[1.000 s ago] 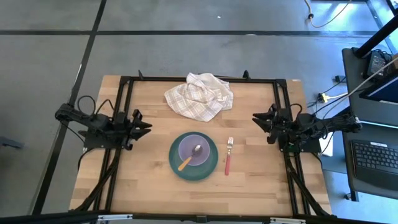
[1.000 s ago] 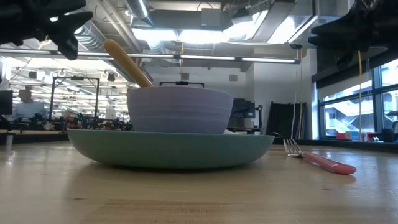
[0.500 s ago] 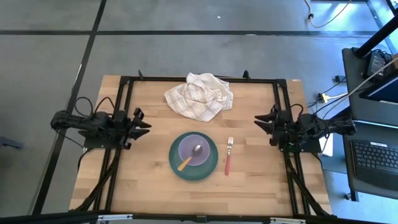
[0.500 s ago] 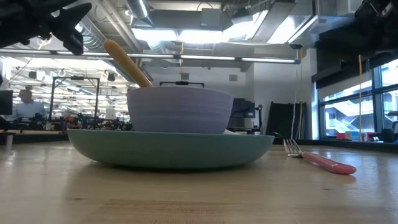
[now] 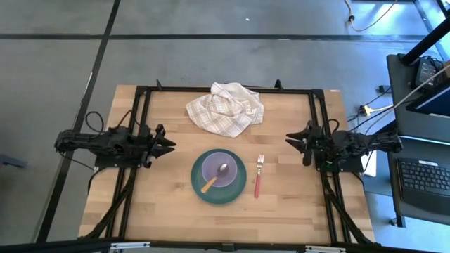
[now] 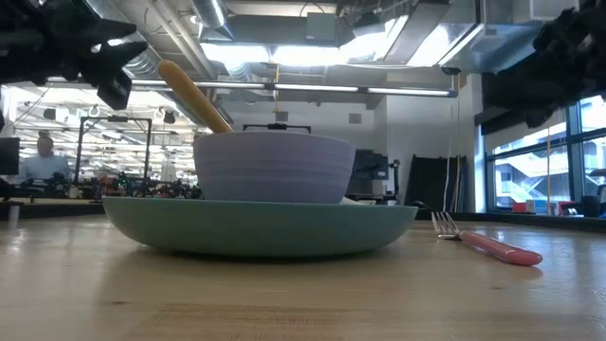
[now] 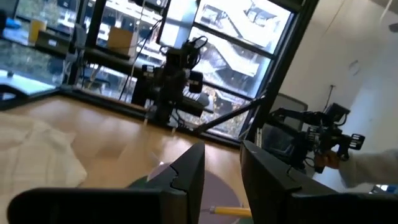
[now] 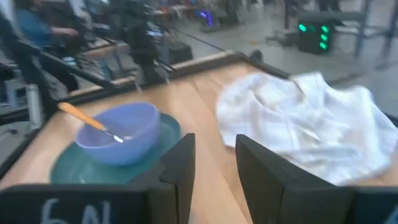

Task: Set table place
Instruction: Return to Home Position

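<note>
- Well, the setting looks complete to me. The bowl (image 5: 230,177) sits on the plate (image 5: 239,188) mid-counter (image 5: 169,204), the spoon (image 5: 213,179) leans in the bowl, and the fork (image 5: 257,177) lies just beside the plate on the right arm's side.
- The left gripper (image 5: 169,140) hangs over the left frame rail and the right gripper (image 5: 292,140) over the right rail. Both sets of fingers are slightly parted and grip nothing.
- My main worry is the spoon handle, which juts past the bowl rim (it props quite high). A low swing by the left arm could flip it out.
- The cloth (image 5: 225,107) lies well apart, so a snag seems unlikely.

Bowl (image 5: 219,169), spoon (image 5: 214,178) on plate (image 5: 200,188) (fork (image 5: 257,176) beside)
</note>
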{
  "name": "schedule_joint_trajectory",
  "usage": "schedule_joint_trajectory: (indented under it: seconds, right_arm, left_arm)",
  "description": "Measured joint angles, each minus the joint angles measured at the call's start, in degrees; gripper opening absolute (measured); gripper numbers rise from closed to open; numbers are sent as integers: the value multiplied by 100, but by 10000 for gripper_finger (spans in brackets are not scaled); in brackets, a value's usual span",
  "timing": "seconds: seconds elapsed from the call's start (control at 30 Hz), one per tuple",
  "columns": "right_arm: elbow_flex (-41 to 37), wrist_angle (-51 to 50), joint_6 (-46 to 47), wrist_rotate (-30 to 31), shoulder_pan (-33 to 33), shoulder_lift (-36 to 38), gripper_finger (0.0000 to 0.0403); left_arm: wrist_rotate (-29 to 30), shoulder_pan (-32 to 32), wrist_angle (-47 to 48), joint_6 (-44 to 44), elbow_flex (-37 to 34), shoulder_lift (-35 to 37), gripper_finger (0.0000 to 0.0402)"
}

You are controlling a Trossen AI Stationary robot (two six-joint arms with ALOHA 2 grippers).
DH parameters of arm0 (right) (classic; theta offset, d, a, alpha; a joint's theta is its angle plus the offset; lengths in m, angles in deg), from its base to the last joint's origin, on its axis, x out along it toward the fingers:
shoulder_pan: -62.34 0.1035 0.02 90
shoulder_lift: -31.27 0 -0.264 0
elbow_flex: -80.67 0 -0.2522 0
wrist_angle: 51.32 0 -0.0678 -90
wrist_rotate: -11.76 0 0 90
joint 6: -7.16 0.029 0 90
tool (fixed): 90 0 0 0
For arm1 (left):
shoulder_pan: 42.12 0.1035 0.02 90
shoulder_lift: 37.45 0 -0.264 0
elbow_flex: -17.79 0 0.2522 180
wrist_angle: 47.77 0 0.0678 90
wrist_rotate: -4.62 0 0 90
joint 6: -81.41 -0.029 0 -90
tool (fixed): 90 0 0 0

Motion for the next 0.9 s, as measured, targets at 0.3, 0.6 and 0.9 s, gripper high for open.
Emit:
schedule_joint_trajectory:
  seconds: [0.3, 0.6, 0.9]
  right_arm:
    - [-466, 922, -98, -660, 0, -39, 117]
    - [-793, 1994, -478, -964, 0, -50, 117]
    - [-789, 3021, -1295, -1703, 0, -48, 117]
  left_arm:
    - [7, 55, 149, 224, 0, 2, 96]
    - [23, 53, 123, 438, 0, -1, 96]
    - [25, 53, 123, 568, 0, -1, 96]
